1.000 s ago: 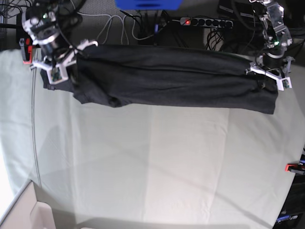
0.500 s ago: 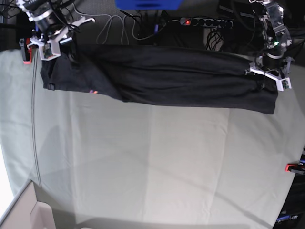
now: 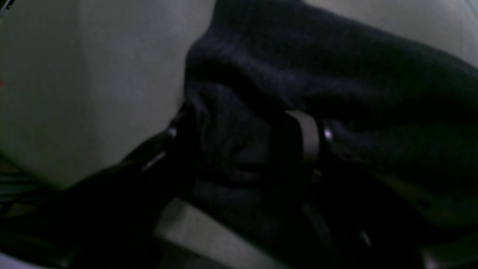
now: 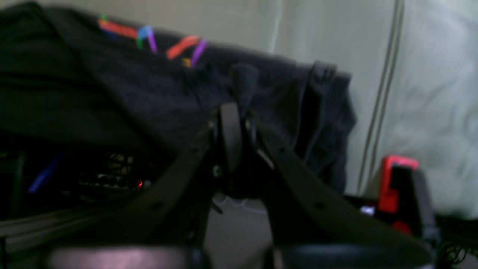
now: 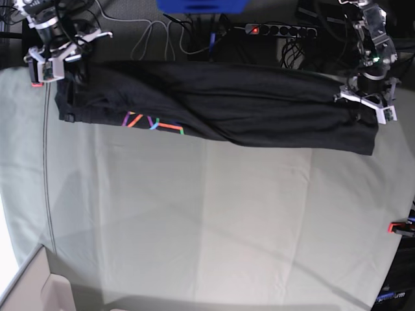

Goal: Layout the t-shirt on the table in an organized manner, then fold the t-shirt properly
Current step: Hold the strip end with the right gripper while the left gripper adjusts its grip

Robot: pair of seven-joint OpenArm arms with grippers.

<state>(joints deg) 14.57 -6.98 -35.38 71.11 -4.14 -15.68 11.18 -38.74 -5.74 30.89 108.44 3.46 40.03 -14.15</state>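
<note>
- Along the far edge of the desk (image 5: pixel 207 227) lies the t-shirt (image 5: pixel 220 107), stretched into a long dark band, its coloured line print (image 5: pixel 154 122) showing toward the band's end on the base view's left
- At that print end, the right pincer (image 5: pixel 55 59) is closed tight on a pinch of the cloth; at the opposite end, the left pincer (image 5: pixel 366 103) rests on the fabric with partly open jaws, not gripping it
- Judged step: still laying out, since the shirt is bunched lengthwise, not flat
- Next move probably calls for drawing both ends toward the desk's middle and letting the body spread, keeping both ends even
- Right wrist view alone shows the print close up, the hem beside a red clamp (image 4: pixel 396 183); left wrist view alone shows the cloth wadded under the open jaws; only the base view shows the whole band
</note>
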